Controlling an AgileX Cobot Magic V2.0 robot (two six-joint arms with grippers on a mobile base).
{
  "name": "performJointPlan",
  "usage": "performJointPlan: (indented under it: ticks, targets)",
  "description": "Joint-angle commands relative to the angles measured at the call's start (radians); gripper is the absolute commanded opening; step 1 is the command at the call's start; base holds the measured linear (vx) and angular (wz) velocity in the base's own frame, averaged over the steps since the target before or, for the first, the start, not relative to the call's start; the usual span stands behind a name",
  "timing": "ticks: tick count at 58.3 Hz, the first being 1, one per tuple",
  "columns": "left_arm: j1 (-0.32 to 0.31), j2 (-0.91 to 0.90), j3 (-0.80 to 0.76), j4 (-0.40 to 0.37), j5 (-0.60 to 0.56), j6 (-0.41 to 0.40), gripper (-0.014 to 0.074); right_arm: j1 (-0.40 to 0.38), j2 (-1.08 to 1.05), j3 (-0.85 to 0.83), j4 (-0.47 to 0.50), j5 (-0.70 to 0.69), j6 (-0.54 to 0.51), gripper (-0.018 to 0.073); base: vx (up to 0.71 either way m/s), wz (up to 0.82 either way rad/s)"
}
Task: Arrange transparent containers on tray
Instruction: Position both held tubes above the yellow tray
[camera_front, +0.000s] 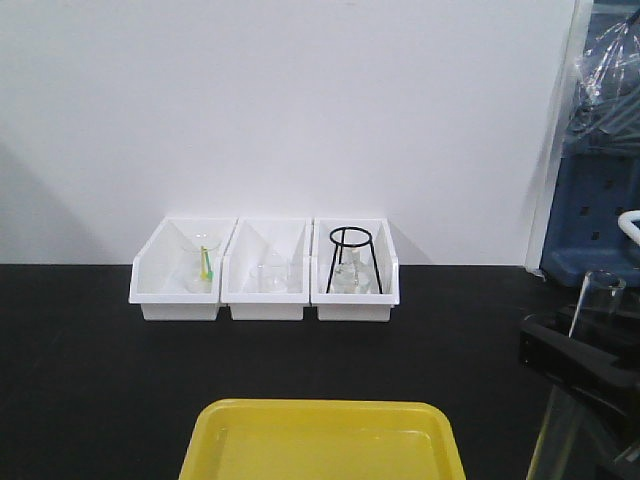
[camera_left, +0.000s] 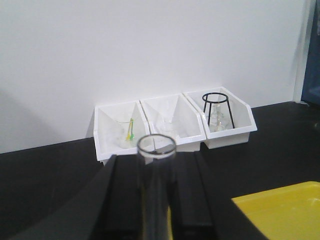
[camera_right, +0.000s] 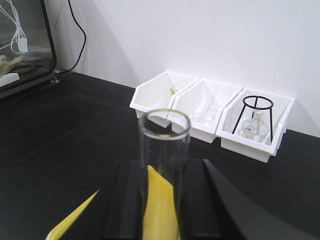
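Each gripper holds one transparent container, a clear glass test tube. In the left wrist view a tube (camera_left: 156, 150) stands upright between the black fingers (camera_left: 125, 195) of my left gripper (camera_left: 156, 172), which is shut on it. The right wrist view shows another tube (camera_right: 164, 150) clamped in my right gripper (camera_right: 163, 180). In the front view that right gripper (camera_front: 568, 348) sits at the right edge, its tube (camera_front: 598, 300) tilted slightly and rising above it. The yellow tray (camera_front: 320, 435) lies at the front centre, below and between the arms, with nothing visible in it. The left arm is outside the front view.
Three white open-front bins (camera_front: 265, 300) stand in a row against the white wall. They hold a beaker with a green stick (camera_front: 204, 268), small glassware (camera_front: 272, 277) and a black wire tripod (camera_front: 351, 258) over a flask. A blue object (camera_front: 595, 215) stands at the right.
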Motion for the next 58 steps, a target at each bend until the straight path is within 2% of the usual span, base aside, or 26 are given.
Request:
performJointPlan:
  ticks: [1, 58]
  targets:
    - [-0.002, -0.002, -0.038, 0.001, -0.08, -0.003, 0.0129, -0.006, -0.004, -0.032, -0.001, -0.068, -0.008, 0.0064, 0.22, 0.08]
    - [-0.002, -0.002, -0.038, 0.001, -0.08, -0.003, 0.0129, -0.006, -0.004, -0.032, -0.001, -0.068, -0.008, 0.0064, 0.11, 0.03]
